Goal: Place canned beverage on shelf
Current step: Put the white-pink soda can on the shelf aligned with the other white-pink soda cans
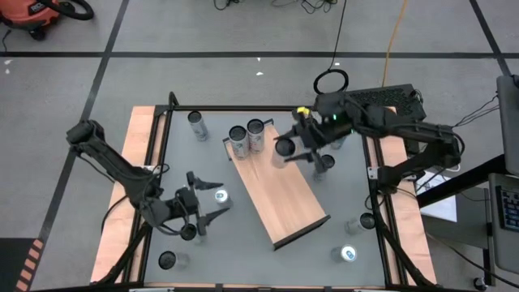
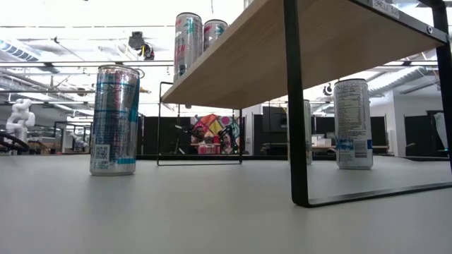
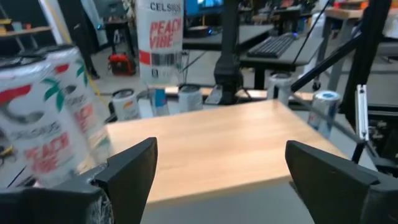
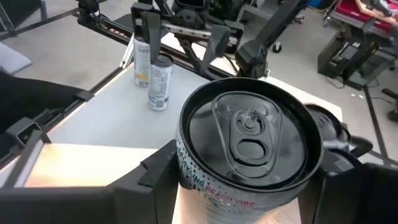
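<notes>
High view: long rectangular light-brown wood-grain shelf lying with its long axis diagonal across the grey tabletop, two upright silver cans at its far end; right gripper clamped on an upright dark-topped silver beverage can above the shelf's far end, left gripper spread wide, empty, beside the shelf. Right wrist view: held can upright between both fingers, pull-tab top upward. Left wrist view: wide-spread fingers facing the shelf board.

"CELSIUS" and "PEACH VIBE" printed on can; "PEACH VIBE" also readable on held can.
</notes>
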`<state>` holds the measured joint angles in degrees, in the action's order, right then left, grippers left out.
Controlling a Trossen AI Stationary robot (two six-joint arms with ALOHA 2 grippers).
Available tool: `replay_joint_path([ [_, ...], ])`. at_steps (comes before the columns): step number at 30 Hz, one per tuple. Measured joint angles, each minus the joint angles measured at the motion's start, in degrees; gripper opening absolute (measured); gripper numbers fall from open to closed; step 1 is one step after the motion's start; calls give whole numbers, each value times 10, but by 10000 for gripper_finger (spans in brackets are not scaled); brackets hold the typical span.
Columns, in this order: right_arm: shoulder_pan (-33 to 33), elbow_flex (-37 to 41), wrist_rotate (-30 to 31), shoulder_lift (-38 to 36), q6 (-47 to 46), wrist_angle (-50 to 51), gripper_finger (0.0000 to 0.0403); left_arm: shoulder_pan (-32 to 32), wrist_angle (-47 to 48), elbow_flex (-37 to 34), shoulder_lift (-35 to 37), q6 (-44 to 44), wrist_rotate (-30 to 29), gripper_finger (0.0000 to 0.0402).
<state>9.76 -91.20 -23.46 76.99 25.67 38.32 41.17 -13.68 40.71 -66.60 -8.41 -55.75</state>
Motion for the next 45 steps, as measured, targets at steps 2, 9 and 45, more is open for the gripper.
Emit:
replay_joint_path([
  [2, 31, 0, -37, 0, 8, 0, 184, 0, 24, 0, 5, -22, -1, 348],
  [9, 104, 0, -137, 14, 41, 4, 184, 0, 39, 0, 6, -33, -2, 348],
  [45, 244, 0, -292, 161, 160, -6, 185, -35, 40, 0, 5, -33, 1, 348],
])
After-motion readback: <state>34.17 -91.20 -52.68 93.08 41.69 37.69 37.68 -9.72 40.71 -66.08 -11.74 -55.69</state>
